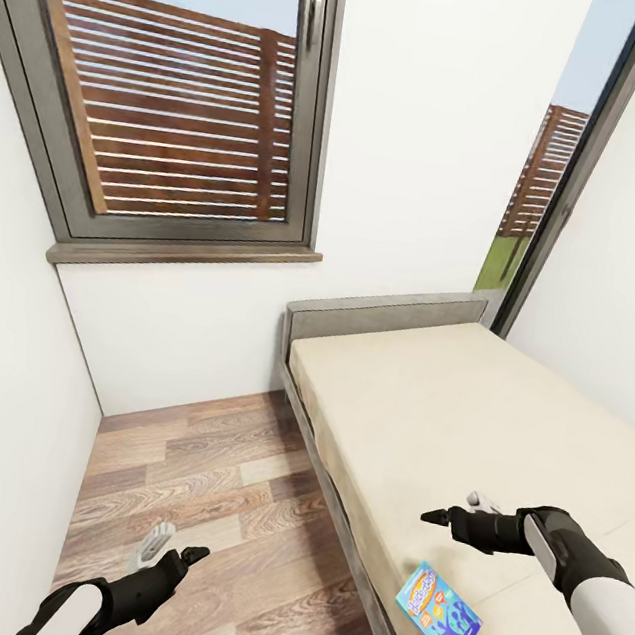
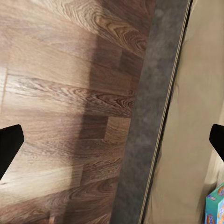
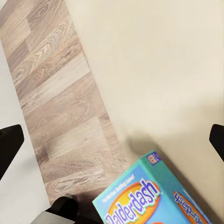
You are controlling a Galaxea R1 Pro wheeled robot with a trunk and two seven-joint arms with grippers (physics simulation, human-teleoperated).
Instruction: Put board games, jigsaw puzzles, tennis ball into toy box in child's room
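Note:
A small blue board game (image 1: 437,615) printed "Balderdash" lies flat on the beige bed (image 1: 445,416), close to the mattress's near edge. My right gripper (image 1: 457,509) hovers open above the mattress, a little beyond the box, holding nothing. In the right wrist view the board game (image 3: 154,196) sits low between the spread fingers. My left gripper (image 1: 177,540) hangs open and empty over the wood floor beside the bed. In the left wrist view the bed's grey frame (image 2: 144,116) runs through the middle, and a corner of the board game (image 2: 215,210) shows at the edge.
A large grey-framed window (image 1: 177,96) fills the far wall. A tall glazed panel (image 1: 548,188) stands behind the bed's grey headboard (image 1: 388,317). White walls close in on the left and right. A strip of wood-plank floor (image 1: 203,483) lies between the left wall and the bed.

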